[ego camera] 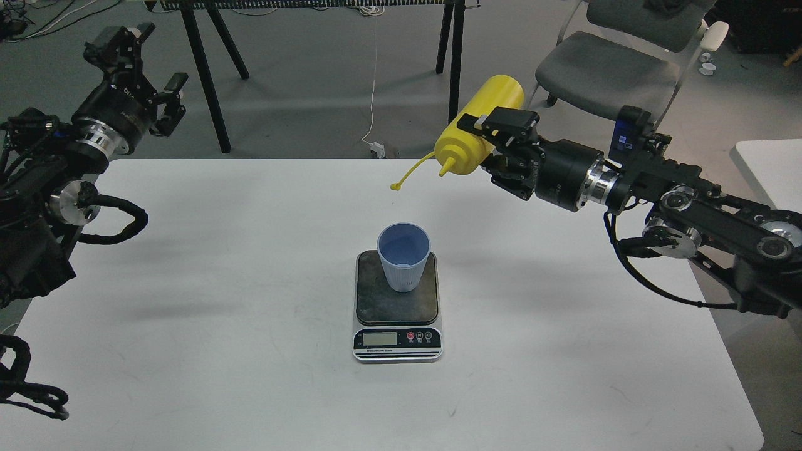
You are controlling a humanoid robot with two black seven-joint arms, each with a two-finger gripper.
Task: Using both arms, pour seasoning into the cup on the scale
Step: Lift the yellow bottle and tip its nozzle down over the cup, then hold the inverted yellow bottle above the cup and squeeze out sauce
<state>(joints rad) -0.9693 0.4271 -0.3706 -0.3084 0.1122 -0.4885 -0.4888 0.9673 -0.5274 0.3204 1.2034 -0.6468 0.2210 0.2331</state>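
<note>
The light blue cup (403,255) stands upright on the dark platform of the scale (396,313) at the table's middle. My right gripper (495,141) is shut on the yellow seasoning bottle (477,125) and holds it high, tilted with its nozzle pointing down and left, above and to the right of the cup. Its cap strap (410,175) hangs loose to the left. My left gripper (141,69) is open and empty, raised beyond the table's far left corner.
The white table (250,282) bears only the scale and cup. A grey chair (611,69) stands behind my right arm. Black table legs (210,75) stand at the back. A second white table's edge (770,175) is at the right.
</note>
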